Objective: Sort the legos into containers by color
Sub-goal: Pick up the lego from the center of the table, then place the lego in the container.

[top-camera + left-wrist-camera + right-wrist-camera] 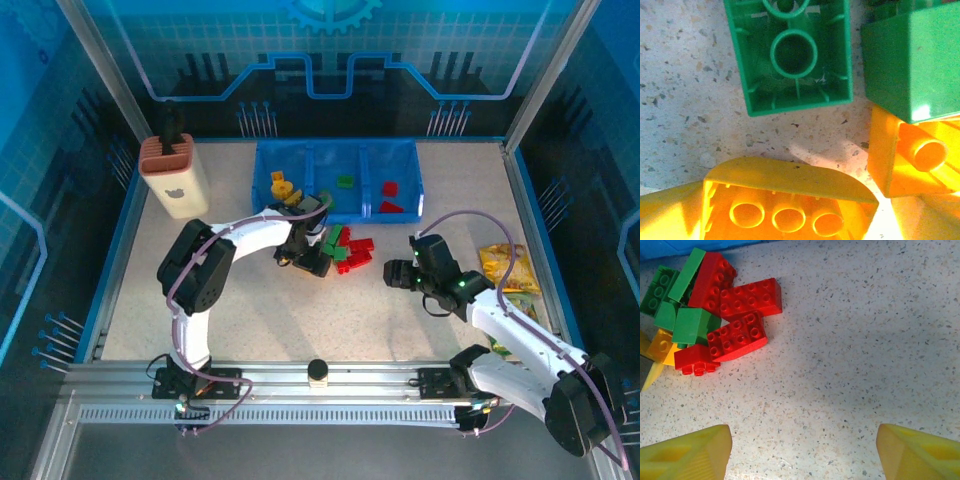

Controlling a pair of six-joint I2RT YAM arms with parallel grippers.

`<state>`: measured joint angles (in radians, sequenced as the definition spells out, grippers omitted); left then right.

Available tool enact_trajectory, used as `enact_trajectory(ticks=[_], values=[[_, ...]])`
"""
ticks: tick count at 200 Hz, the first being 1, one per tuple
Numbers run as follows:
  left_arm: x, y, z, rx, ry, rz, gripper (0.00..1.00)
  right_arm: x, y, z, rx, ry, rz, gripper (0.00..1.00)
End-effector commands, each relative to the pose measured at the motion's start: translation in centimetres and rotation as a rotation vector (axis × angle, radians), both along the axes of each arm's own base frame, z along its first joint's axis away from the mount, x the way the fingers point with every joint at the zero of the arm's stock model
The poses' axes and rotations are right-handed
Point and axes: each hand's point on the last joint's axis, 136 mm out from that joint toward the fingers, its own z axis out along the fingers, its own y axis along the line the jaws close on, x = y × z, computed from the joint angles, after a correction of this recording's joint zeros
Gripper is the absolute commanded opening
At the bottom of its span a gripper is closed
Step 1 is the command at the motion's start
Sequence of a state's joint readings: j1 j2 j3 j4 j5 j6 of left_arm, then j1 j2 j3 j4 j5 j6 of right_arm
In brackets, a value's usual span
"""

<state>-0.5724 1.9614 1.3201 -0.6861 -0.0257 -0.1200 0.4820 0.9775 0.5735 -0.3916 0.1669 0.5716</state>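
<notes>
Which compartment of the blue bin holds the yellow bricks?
The left compartment, seen from above: yellow bricks lie in it, while the middle compartment holds a green brick and the right compartment red bricks.

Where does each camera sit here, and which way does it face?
Top external: above and behind the bases, looking down at the table; both arms show, left claw over the brick pile, right claw to its right.
Left wrist: aimed straight down, close on a green brick and yellow bricks.
Right wrist: aimed down at the table, open fingers at the bottom corners.
All three share the pile.
</notes>
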Motion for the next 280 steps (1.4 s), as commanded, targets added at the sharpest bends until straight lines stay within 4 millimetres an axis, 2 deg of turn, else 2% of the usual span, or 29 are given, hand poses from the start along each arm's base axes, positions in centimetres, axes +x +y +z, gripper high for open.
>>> enact_trajectory(ticks=[1, 19, 67, 119, 154, 199, 231, 280], values=[[-0.2, 0.2, -0.8, 0.020, 0.029, -0.021, 0.89, -0.1, -0.1, -0.5, 0.022, 0.018, -0.018, 0.77], [0.1, 0.4, -0.7, 0.028, 0.017, -0.016, 0.86, -0.1, 0.0, -0.7, 0.023, 0.023, -0.018, 0.77], [0.0, 0.3, 0.0, 0.030, 0.020, -0.013, 0.68, 0.0, 0.0, -0.7, 0.023, 0.019, -0.019, 0.77], [1.2, 0.4, 4.3, -0.027, -0.081, 0.031, 0.66, 0.4, 0.3, -0.5, 0.028, 0.014, -0.013, 0.77], [4.1, 2.9, 7.3, -0.086, -0.152, 0.187, 0.66, 0.4, 0.3, -0.4, 0.031, 0.009, -0.011, 0.77], [8.9, 6.3, 11.0, -0.133, -0.276, 0.354, 0.66, -0.3, 0.1, -1.4, 0.036, 0.024, -0.016, 0.77], [12.0, 7.7, 11.3, -0.138, -0.315, 0.435, 0.65, -0.9, 0.0, -1.9, 0.050, 0.031, -0.021, 0.77], [15.5, 6.9, 11.6, -0.161, -0.359, 0.446, 0.68, -1.3, 0.1, -1.9, 0.061, 0.035, -0.012, 0.77]])
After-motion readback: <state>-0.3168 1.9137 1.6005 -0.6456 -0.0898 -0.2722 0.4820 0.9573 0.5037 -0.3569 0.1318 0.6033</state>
